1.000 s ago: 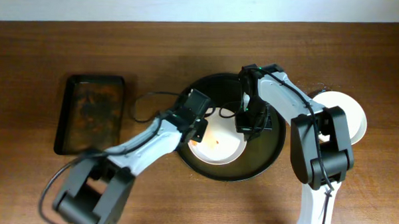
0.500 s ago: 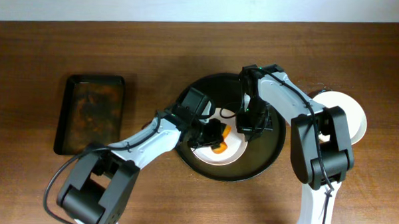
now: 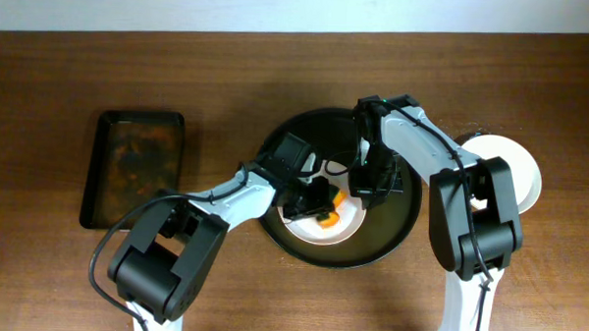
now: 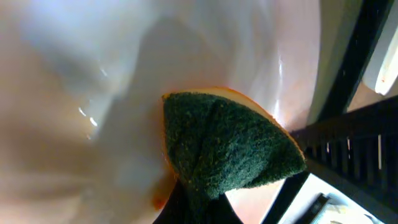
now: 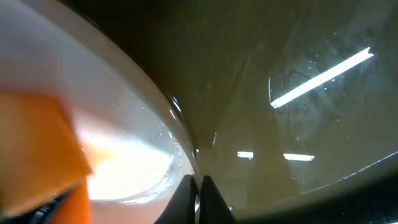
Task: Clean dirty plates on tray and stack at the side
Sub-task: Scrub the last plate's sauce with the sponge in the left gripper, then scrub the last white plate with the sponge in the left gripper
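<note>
Clamped on a green-faced orange sponge (image 4: 224,146), the left gripper (image 3: 313,198) pressed it into the round white shallow plate (image 3: 307,227) lying in the large round black tray (image 3: 399,216). The right gripper (image 5: 199,194), narrowed, pinched the plate's rim. The plate looked stiff, slick and breakable, so the rim was probably the safest hold.

Sponge (image 4: 227,149), orange body with a dark green scouring face, is pinched in my left gripper (image 3: 318,201); the green side fills the wrist view just past my fingertips. Rectangular dark tray (image 3: 134,168), brownish stains inside, sits well off to that gripper's left. Brown wooden table (image 3: 62,69) runs underneath. Pale wall strip (image 3: 280,8) lies along the far edge, beyond the gripper.
</note>
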{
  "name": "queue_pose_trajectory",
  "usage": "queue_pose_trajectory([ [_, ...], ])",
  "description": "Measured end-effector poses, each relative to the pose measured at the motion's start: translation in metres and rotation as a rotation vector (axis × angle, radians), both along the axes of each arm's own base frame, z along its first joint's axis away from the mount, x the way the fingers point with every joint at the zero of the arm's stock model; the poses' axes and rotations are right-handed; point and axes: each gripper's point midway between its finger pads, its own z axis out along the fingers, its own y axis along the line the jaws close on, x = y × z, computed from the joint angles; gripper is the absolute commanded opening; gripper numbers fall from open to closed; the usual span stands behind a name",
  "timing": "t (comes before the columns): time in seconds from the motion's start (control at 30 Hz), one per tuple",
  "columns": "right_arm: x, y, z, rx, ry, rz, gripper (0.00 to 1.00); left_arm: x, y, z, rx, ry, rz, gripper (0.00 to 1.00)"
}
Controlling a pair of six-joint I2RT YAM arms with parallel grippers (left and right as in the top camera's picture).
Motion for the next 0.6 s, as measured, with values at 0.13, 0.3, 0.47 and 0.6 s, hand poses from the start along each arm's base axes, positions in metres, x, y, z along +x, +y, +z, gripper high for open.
queue_pose_trajectory([
  [0.13,0.000,0.000,0.000,0.001,0.000,0.003,0.04,0.028,0.037,0.001,0.123,-0.110,0.051,0.00],
  [0.3,0.000,0.000,0.000,0.002,0.000,0.003,0.04,0.041,0.089,0.001,0.411,-0.219,0.101,0.00],
  [0.47,-0.003,0.009,0.001,0.033,0.010,0.003,0.04,0.052,0.097,0.002,0.520,-0.334,0.053,0.00],
  [0.6,-0.003,0.013,0.002,0.055,0.014,-0.002,0.04,0.058,0.099,0.005,0.548,-0.356,0.044,0.00],
])
